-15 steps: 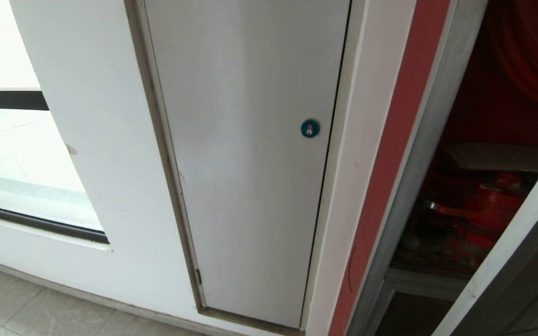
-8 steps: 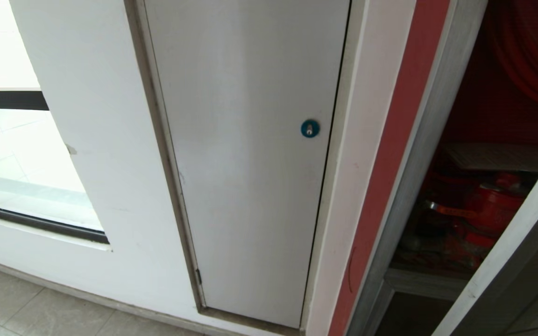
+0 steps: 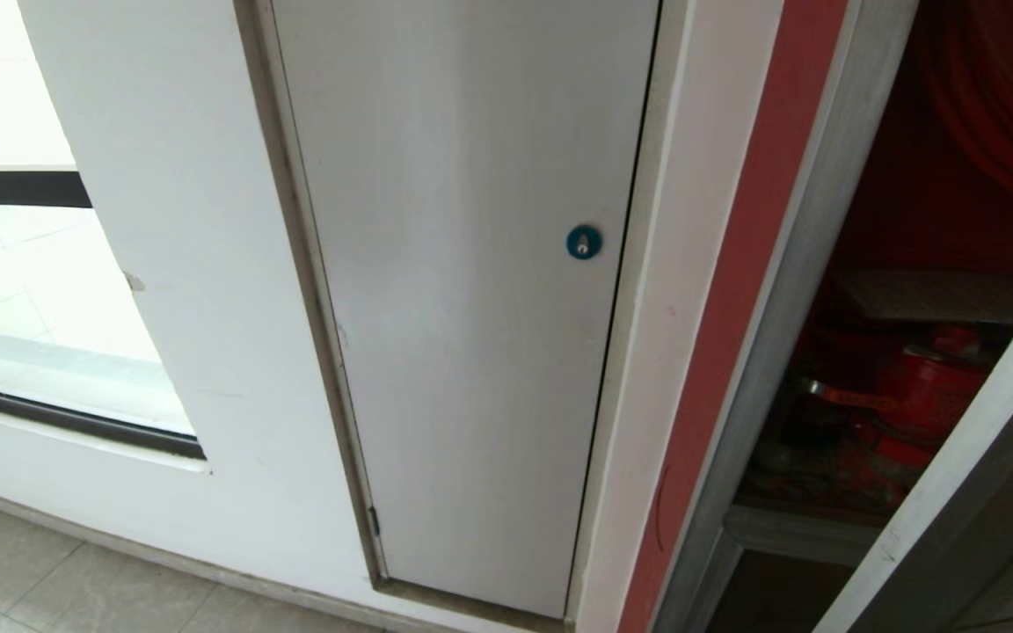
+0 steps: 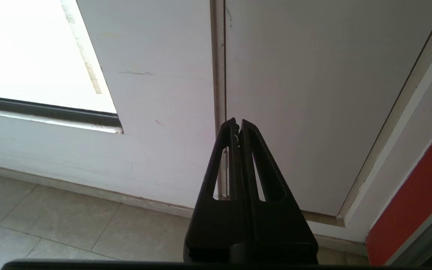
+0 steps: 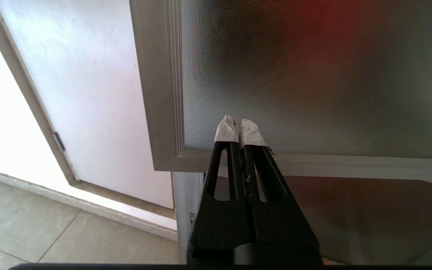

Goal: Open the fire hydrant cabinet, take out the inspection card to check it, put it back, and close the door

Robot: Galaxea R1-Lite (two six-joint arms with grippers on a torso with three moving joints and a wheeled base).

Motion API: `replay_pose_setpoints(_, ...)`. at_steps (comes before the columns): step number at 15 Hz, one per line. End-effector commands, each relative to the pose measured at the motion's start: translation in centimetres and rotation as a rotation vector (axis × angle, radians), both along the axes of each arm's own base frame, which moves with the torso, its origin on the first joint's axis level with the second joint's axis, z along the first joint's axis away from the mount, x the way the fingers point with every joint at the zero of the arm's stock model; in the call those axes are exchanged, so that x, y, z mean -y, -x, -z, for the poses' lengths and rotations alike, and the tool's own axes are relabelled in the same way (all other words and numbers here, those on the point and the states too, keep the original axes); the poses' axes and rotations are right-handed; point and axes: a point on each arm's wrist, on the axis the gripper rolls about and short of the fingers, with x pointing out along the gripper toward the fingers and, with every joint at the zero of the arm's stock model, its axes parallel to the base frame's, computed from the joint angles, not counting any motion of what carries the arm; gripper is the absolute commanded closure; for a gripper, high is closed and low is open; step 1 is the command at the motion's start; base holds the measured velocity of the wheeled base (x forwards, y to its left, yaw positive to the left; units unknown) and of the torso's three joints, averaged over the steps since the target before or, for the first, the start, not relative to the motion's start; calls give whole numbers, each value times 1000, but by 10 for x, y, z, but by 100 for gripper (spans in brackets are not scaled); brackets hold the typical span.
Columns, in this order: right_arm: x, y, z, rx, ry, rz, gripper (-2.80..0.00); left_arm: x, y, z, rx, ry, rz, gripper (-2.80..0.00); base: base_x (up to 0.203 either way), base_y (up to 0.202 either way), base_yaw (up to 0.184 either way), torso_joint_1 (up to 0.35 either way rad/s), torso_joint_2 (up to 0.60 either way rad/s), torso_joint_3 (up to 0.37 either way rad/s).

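Moved: nothing since earlier frames | left hand point(image 4: 237, 123) pressed shut, empty, facing white door point(image 3: 471, 308) | right hand point(image 5: 241, 123) pinched shut, empty, before the door point(image 5: 313, 75), which stands ajar right of white door | fire hydrant cabinet point(image 3: 911, 369) open, likely awaiting closing | inspection card not identifiable; interior cropped, dim

Neither arm shows in the head view. Left gripper point(image 4: 237, 122): black fingers pressed together, nothing between them, pointing forward and slightly down. Right gripper point(image 5: 240, 120): fingers closed too, tips wrapped in what looks like white tape, empty, same low forward pose.
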Motion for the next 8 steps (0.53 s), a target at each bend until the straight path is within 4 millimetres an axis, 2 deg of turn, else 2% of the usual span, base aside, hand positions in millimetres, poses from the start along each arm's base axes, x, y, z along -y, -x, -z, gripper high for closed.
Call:
replay_pose_setpoints(1, 0, 0, 0, 2, 0, -1, 0, 0, -1, 2, -8, 0, 0, 0, 0, 0, 0, 0, 0, 0)
replay_pose_setpoints(2, 0, 1, -2, 8, 0, -1, 0, 0, -1, 2, -8, 0, 0, 0, 0, 0, 0, 0, 0, 0)
replay_pose_setpoints(4, 0, 6, -19, 51, -3, -5, 0, 0, -1, 2, -8, 0, 0, 0, 0, 0, 0, 0, 0, 0)
replay_pose_setpoints(8, -2, 9, -77, 30, -38, -104, 0, 0, -1, 2, -8, 0, 0, 0, 0, 0, 0, 0, 0, 0)
